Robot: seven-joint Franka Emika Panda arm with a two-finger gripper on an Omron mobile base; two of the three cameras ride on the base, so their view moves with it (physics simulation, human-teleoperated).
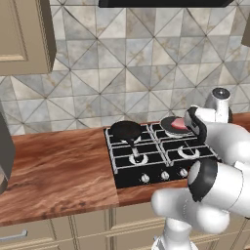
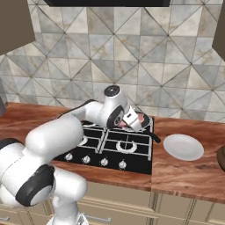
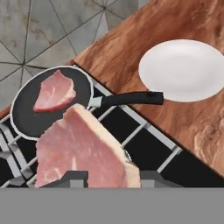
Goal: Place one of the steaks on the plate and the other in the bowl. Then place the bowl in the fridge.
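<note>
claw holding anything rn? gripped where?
Yes, one steak, lifted above the stove. The claw grips its near edge. The other steak lies in the pan.

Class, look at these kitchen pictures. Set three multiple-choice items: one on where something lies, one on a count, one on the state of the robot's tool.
1. Where does the round flat white plate lie?
A. on the brown wooden counter beside the black stove
B. on a burner
C. inside the pan

2. How many pink-red raw steaks show in the hand view?
A. one
B. two
C. three

3. What is the tool doing?
A. open above the plate
B. shut on nothing
C. holding a steak above the stove

Answers:
1 A, the plate rests on bare wood, past the pan's handle.
2 B, one small steak lies in the black frying pan; the large near steak sits at the fingertips.
3 C, the near steak rises from between the tips, with stove grates below.
</note>
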